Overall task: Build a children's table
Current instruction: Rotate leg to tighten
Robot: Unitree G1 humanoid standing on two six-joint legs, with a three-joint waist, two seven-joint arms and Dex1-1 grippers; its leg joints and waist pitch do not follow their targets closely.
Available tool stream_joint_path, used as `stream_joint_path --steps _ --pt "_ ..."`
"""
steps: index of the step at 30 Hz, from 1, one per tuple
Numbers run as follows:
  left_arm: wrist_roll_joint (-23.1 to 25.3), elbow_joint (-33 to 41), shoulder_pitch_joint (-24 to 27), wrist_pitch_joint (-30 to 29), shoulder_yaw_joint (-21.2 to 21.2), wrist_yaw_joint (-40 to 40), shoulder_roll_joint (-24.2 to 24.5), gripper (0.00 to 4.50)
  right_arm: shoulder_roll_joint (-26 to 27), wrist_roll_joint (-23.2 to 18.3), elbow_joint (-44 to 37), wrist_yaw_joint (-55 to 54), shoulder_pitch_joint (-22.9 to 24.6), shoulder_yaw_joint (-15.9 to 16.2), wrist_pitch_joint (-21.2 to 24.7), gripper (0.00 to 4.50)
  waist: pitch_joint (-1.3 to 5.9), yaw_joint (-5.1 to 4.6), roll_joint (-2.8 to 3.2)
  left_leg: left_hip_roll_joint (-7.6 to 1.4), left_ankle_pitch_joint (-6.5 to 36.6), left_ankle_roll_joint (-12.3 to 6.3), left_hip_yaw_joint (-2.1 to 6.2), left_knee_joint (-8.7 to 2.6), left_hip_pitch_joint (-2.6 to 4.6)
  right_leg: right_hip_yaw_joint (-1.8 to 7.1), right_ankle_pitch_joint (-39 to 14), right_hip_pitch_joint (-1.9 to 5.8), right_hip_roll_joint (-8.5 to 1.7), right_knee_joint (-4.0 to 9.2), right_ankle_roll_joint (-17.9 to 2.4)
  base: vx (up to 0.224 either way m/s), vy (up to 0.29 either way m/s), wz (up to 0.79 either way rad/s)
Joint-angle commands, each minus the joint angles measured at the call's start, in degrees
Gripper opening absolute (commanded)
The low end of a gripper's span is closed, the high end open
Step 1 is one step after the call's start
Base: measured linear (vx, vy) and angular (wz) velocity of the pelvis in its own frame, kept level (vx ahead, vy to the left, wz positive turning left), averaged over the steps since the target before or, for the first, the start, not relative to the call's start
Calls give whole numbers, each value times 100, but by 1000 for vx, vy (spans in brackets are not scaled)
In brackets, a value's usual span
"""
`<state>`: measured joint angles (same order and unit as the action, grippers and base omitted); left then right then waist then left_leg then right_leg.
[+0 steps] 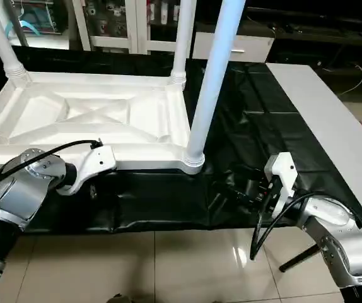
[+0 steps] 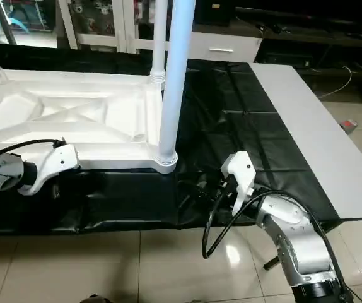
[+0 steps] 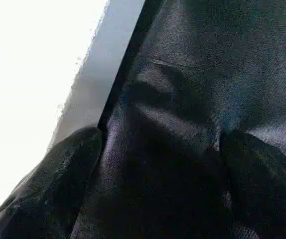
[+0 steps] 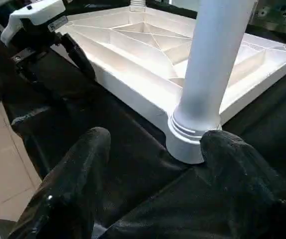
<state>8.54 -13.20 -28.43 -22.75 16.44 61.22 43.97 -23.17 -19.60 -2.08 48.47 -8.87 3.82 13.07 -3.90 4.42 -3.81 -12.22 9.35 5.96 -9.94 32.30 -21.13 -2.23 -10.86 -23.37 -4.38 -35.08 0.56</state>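
Your tabletop [image 1: 99, 120] lies upside down on the black-draped work table [image 1: 244, 120], three legs standing in its corner sockets. The nearest leg [image 1: 209, 82] rises just ahead of your right gripper [image 4: 153, 149], jaws apart, holding nothing. Your left gripper [image 3: 158, 164] sits at the tabletop's near rim, jaws wide apart over the cloth, one fingertip [image 3: 78, 149] beside the rim.

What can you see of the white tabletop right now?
The tabletop is white, plastic-looking and square with a raised rim, lying upside down on the black-draped work table, its X-shaped ribs facing up. Three legs stand upright in round corner sockets: the near one and two at the far corners; the fourth corner is out of view. The left gripper hangs by its near edge; contact is unclear.
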Motion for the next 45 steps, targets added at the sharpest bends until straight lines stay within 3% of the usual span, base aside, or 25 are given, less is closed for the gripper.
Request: stream_joint_path --steps 1,6,7,8,10,11,12,13,14,16,18,23,24,25,28,29,30,31,32,35,36,38,41,44,45 --pt "-345 519 53 -218 -286 180 19 444 18 18 -34 -126 -38 -86 -23 316 306 -5 97 -75 1266 -100 -30 -359 78 193 -768 235 -239 359 -1194 0 0 0" --pt "-1096 981 202 -215 -756 189 -344 444 284 -37 87 -644 -185 -353 16 316 313 9 119 -62 1292 -28 -37 -355 88 185 -635 231 -213 340 -1283 0 0 0" --pt "-1505 1237 342 -36 -1077 -53 -707 444 505 -53 257 -1125 -367 -589 20 316 312 14 173 -59 1273 -3 -34 -350 84 193 -595 228 -225 324 -1289 0 0 0" --pt "-1685 1362 416 35 -1226 -199 -894 444 617 -68 345 -1370 -462 -707 36 316 318 0 132 -61 1297 35 -44 -353 74 191 -592 233 -234 338 -1330 0 0 0" --pt "-1820 1482 492 58 -1349 -350 -1071 444 706 2 484 -1663 -569 -791 57 316 325 20 140 -49 1236 32 -48 -337 77 193 -541 240 -217 325 -1307 0 0 0" --pt "-1876 1559 544 44 -1408 -447 -1177 444 744 136 628 -1908 -651 -813 67 316 323 20 170 -51 1194 46 -47 -340 82 194 -489 237 -211 321 -1289 0 0 0" --pt "-1952 1662 631 -106 -1498 -628 -1372 444 772 510 1062 -2425 -862 -782 -4 316 316 8 165 -35 1191 57 -49 -341 73 188 -482 243 -195 330 -1249 0 0 0" --pt "-1945 1667 642 -110 -1498 -651 -1388 444 780 547 1126 -2491 -894 -781 -6 316 313 -15 149 -23 1159 119 -54 -339 75 185 -530 241 -184 339 -1225 0 0 0" --pt "-1773 1702 785 -252 -1449 -962 -1546 444 906 966 2095 -3289 -1367 -775 -108 316 320 -34 153 -26 1165 167 -54 -329 81 194 -589 228 -191 330 -1200 0 0 0" --pt "-1496 1608 859 -236 -1273 -1077 -1482 444 979 1168 2928 -3604 -1777 -673 -318 316 332 -85 108 -2 1269 207 -59 -314 86 189 -798 229 -183 348 -1122 0 0 0" --pt "-1361 1556 897 -253 -1209 -1170 -1439 444 1093 1272 3658 -3746 -2150 -581 -510 316 321 -130 135 9 1299 163 -46 -317 54 189 -890 245 -182 357 -1046 0 0 0" --pt "-1302 1603 930 -465 -1293 -1455 -1366 444 1485 1436 4764 -3908 -2813 -361 -777 316 373 -190 121 3 719 -12 -40 -273 16 178 56 284 -172 233 -1217 0 0 0" --pt "-1296 1683 999 -538 -1354 -1498 -1271 444 1731 1523 5113 -3943 -3032 -291 -891 316 391 -210 96 4 491 -139 -44 -252 1 176 370 289 -178 184 -1314 0 0 0" --pt "-1333 1748 1045 -590 -1416 -1520 -1242 444 1877 1571 5256 -3872 -3131 -229 -964 316 383 -228 56 13 448 -184 -49 -253 -14 173 395 291 -163 190 -1329 0 0 0" --pt "-1355 1857 1124 -635 -1515 -1576 -1208 444 2148 1694 5548 -3717 -3299 -79 -1115 316 372 -222 81 -31 443 -317 -63 -247 29 174 464 251 -178 177 -1445 0 0 0" --pt "-1354 1882 1145 -640 -1527 -1568 -1189 444 2238 1719 5607 -3644 -3327 -22 -1110 316 365 -214 93 -32 434 -296 -62 -250 30 169 433 242 -175 181 -1448 0 0 0" --pt "-1357 1928 1180 -664 -1549 -1581 -1180 444 2334 1745 5722 -3516 -3362 51 -1109 316 362 -210 11 -36 481 -306 -75 -254 38 166 390 247 -170 194 -1427 0 0 0" --pt "-1363 1973 1207 -687 -1566 -1590 -1164 444 2399 1843 5830 -3370 -3370 198 -1050 316 352 -202 59 -40 595 -276 -60 -265 34 168 241 244 -186 187 -1400 0 0 0" --pt "-1375 2053 1254 -729 -1595 -1608 -1136 444 2506 2023 6029 -3114 -3384 464 -947 316 330 -213 49 -50 787 -216 -57 -279 33 167 -8 223 -190 199 -1359 0 0 0" --pt "-1419 2186 1315 -785 -1668 -1659 -1092 444 2629 2176 6238 -3048 -3400 626 -1123 316 269 -248 -19 -64 1352 50 -37 -332 18 176 -773 197 -217 270 -1174 0 0 0" --pt "-1419 2186 1315 -785 -1668 -1659 -1092 444 2629 2176 6238 -3048 -3400 626 -1123 316 265 -249 0 -66 1465 105 -25 -338 24 181 -933 188 -225 274 -1141 0 0 0" --pt "-1533 2350 1363 -818 -1837 -1766 -1116 444 2787 2022 6434 -3240 -3556 363 -1529 316 224 -249 -33 -72 1738 187 -29 -346 46 199 -1274 137 -241 320 -1051 0 0 0" --pt "-1738 2497 1395 -803 -2077 -1915 -1308 444 2991 1574 6560 -3294 -3820 -155 -1851 316 167 -242 -11 -74 1901 244 -16 -363 52 199 -1356 90 -218 324 -997 0 0 0" --pt "-1819 2547 1412 -812 -2175 -2023 -1433 444 3108 1324 6581 -3136 -3918 -379 -1934 316 178 -220 -14 -75 1652 159 -29 -342 47 203 -974 103 -206 283 -1042 0 0 0" --pt "-1897 2567 1414 -868 -2357 -2304 -1664 444 3234 1055 6610 -2985 -3991 -610 -2064 316 165 -226 21 -68 1475 102 -44 -334 30 206 -619 101 -183 259 -1085 0 0 0"
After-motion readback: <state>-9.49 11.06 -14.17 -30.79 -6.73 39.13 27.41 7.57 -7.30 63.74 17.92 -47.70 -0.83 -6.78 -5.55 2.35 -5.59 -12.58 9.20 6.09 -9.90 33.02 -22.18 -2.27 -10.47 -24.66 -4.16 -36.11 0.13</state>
